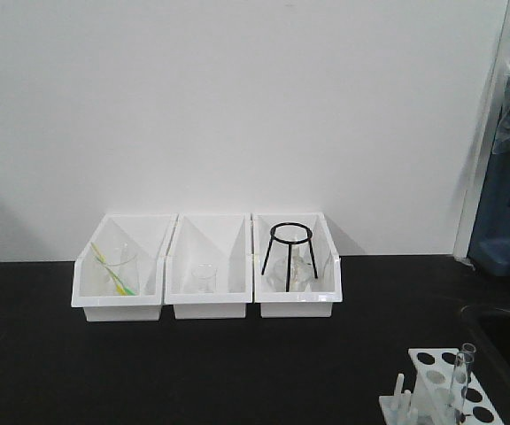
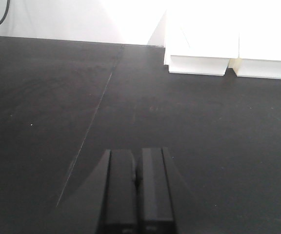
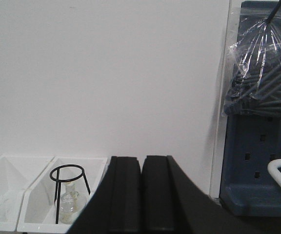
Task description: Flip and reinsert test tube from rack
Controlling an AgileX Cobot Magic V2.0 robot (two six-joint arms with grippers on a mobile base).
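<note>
Closest to the camera in the front view, at the lower right corner, a small white plastic rack with round holes [image 1: 439,382] sits on the black tabletop [image 1: 193,363], partly cut off by the frame. A slim clear glass test tube [image 1: 461,374] stands in one of its right-hand holes, nearly upright, with its rim above the top plate. Nothing touches it.

The main risk is likely the glass itself. The tube is thin, smooth and hard to see, so a grasp slightly off centre could knock it against the hole or tip the light rack. A loose grip during the flip could let it slide out and break on the table.

The left gripper [image 2: 137,158] has its two black fingers pressed together with nothing between them, and it hovers over bare tabletop. The right gripper [image 3: 141,163] is likewise closed and empty, raised and facing the wall.

Farther back, three white plastic bins [image 1: 208,305] stand against the wall; the right one holds a black wire tripod stand [image 1: 289,251].
</note>
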